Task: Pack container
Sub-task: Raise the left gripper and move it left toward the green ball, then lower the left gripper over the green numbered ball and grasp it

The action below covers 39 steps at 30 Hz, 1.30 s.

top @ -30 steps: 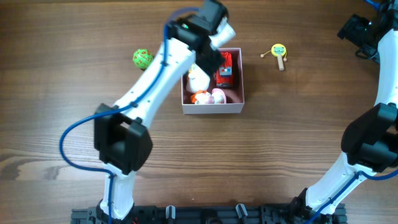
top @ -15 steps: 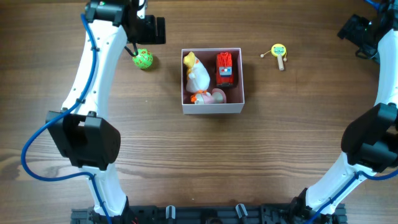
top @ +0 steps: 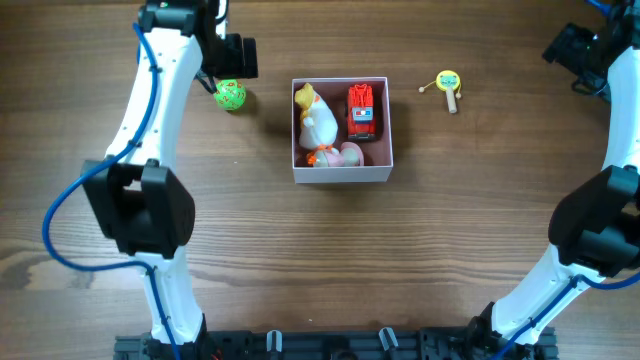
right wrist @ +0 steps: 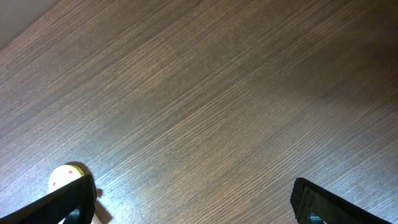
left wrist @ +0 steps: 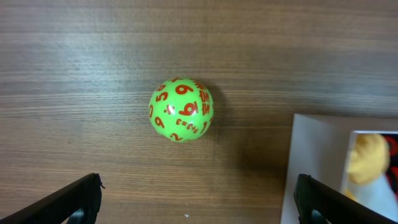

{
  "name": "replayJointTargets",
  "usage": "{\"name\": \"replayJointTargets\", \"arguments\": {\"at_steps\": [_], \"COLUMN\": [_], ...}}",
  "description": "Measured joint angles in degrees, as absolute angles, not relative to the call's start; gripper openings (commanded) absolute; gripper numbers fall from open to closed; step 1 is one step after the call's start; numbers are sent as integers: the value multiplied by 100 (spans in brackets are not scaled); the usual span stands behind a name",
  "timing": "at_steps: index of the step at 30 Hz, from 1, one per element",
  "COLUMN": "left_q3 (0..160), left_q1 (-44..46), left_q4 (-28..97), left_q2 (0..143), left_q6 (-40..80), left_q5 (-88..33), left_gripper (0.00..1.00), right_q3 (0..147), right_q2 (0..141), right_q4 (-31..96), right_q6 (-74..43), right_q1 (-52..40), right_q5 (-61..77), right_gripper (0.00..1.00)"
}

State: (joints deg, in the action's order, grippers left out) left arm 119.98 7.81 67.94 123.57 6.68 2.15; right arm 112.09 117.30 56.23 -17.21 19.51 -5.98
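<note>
Three toys lie inside the container (top: 341,176), centre of the overhead view: a white-and-yellow duck (top: 318,122), a red truck (top: 361,110), and a pink piece (top: 351,154) at the lower edge with something orange beside it, kind not clear.

Two items remain loose on the surface (top: 320,260):
- green ball (left wrist: 181,109) with red numerals, upper left of the overhead view, near the container's white wall but apart from it;
- yellow stick toy (top: 448,84), upper right, also near the container.

Left claw (left wrist: 198,202): released, fingers spread to the lower corners of the left wrist view, the ball framed between them and untouched.

Right claw (right wrist: 193,205): released, grasping nothing, parked at the far upper right of the overhead view; the yellow toy peeks into the lower left of its wrist view.

Step in hand, as judged: lining up on the green ball, packing partly done.

Next move calls for a straight descent so the fingers straddle the ball, then a close across its widest part. Being round, it may roll if nudged off-centre. The lift must clear the container wall.
</note>
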Motion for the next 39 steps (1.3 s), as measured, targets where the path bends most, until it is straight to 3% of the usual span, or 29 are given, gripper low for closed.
{"name": "replayJointTargets", "arguments": {"at_steps": [21,39], "left_q3": [11998,11998], "left_q1": [180,622], "left_q4": [6700,6687], "left_q2": [12975,13294], "left_q6": [685,701], "left_q5": [14,185], "left_gripper": [100,100], "right_q3": [11209,11209], "right_q2": [11730,11730], "right_q4": [5623,5621], "right_q6": [-1721,-1721], "right_q1": [1951,1951], "right_q5": [-598,-598], "right_gripper": [100,100]}}
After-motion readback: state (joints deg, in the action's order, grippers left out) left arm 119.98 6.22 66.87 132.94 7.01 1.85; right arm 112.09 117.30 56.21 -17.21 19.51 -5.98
